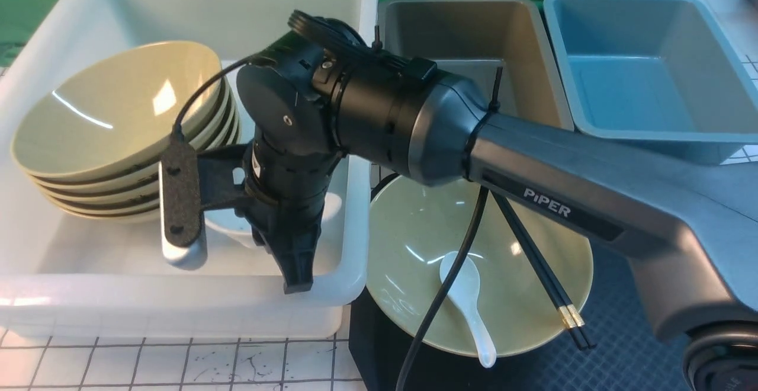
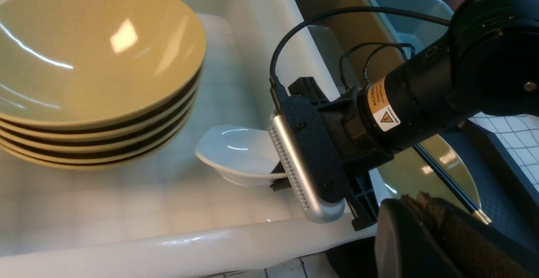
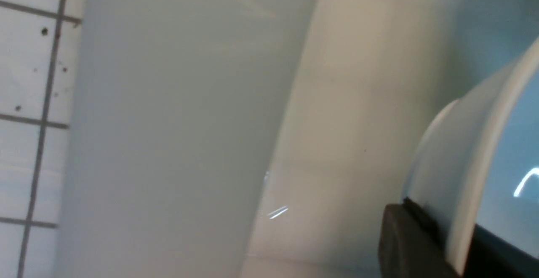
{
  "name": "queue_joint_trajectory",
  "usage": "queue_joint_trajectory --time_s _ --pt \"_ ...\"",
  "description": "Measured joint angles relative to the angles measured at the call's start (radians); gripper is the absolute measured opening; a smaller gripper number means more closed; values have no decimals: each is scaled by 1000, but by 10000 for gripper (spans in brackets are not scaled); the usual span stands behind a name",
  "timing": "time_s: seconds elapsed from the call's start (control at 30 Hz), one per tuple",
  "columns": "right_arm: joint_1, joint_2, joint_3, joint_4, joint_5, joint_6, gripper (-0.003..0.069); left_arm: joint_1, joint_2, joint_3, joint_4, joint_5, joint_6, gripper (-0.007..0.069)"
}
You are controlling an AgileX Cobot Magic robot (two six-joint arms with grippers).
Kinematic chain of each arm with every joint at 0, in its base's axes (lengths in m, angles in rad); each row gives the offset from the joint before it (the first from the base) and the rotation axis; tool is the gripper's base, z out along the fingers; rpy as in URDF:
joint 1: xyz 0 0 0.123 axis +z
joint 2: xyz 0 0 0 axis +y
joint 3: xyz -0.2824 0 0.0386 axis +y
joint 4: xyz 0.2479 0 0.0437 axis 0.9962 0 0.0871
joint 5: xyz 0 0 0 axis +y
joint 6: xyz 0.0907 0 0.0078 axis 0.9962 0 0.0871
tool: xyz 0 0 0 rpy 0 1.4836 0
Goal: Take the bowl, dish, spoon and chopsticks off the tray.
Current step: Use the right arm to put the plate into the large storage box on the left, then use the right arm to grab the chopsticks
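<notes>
The olive-yellow bowl point(image 1: 503, 272) sits on the black tray point(image 1: 628, 343). In it lies the white spoon point(image 1: 468, 296), and the black chopsticks point(image 1: 539, 266) rest across its right side. My right arm reaches over into the white tub point(image 1: 177, 296). There my right gripper point(image 1: 296, 272) points down, shut on the rim of the small white dish point(image 2: 236, 151). The dish hangs low over the tub floor; I cannot tell whether it touches. My left gripper point(image 2: 414, 200) is shut on nothing, near the tub's front corner, and is out of the front view.
A stack of several yellow bowls point(image 1: 118, 118) fills the tub's left half, close to the held dish. A grey bin point(image 1: 468, 35) and a blue bin point(image 1: 639, 65) stand behind the tray. The right arm's forearm spans above the bowl.
</notes>
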Motion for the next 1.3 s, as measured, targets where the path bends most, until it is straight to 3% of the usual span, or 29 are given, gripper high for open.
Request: queue_joint_trajectory --time_s 0.27,0.4,0.57,0.77,1.07,1.23,1.3 --pt "-3 8 -8 0 -18 32 82 0 0 0 -21 -7 12 -1" --pt "-7 8 -8 1 -13 52 161 0 0 0 -45 -7 25 -1" --pt "-8 9 -8 -1 -8 70 338 0 0 0 -58 -7 41 -1" --pt "-1 9 -39 -23 101 80 409 0 0 0 -71 -9 50 -1" --pt "19 -172 -183 -36 164 267 392 0 0 0 -144 -90 87 -1" --pt "18 -334 -130 -132 164 471 273 0 26 0 -218 -122 136 -1" --pt "-4 -470 9 -154 164 563 187 0 56 0 -250 -124 164 -1"
